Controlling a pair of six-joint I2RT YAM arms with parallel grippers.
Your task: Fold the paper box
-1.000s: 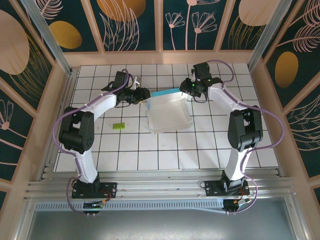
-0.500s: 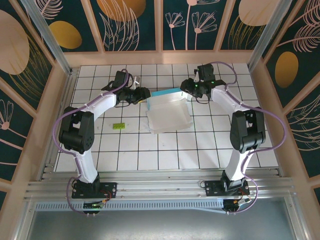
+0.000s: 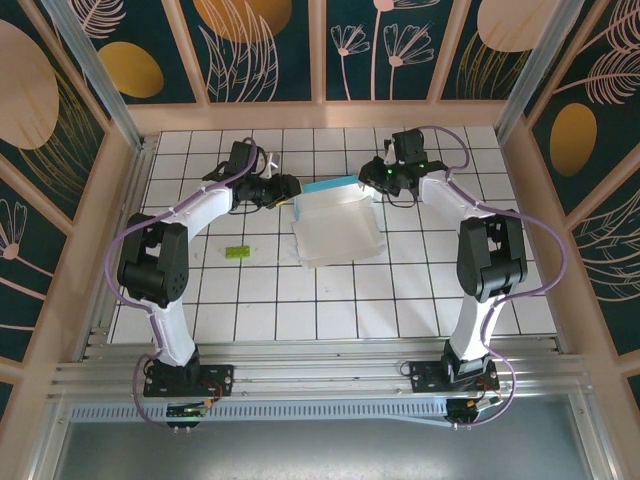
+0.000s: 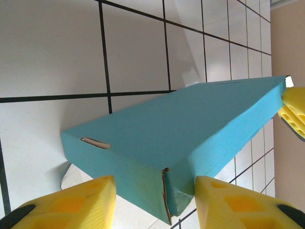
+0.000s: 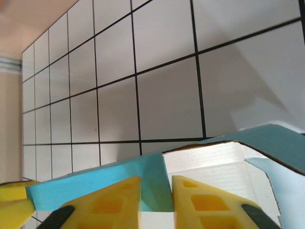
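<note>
Top external: nearest, a lime-green block (image 3: 237, 252) is seen on the tiled table (image 3: 300, 300), left of the paper box (image 3: 338, 228). The box lies mid-table with its white inside turned up. Its long teal far wall runs left to right, the right end slightly farther. The left gripper (image 3: 293, 187) is set at the wall's left end, fingers (image 4: 71, 205) held apart around the teal corner. The right gripper (image 3: 372, 178) is at the right end, fingers (image 5: 109, 202) slightly apart at the teal wall.
</note>
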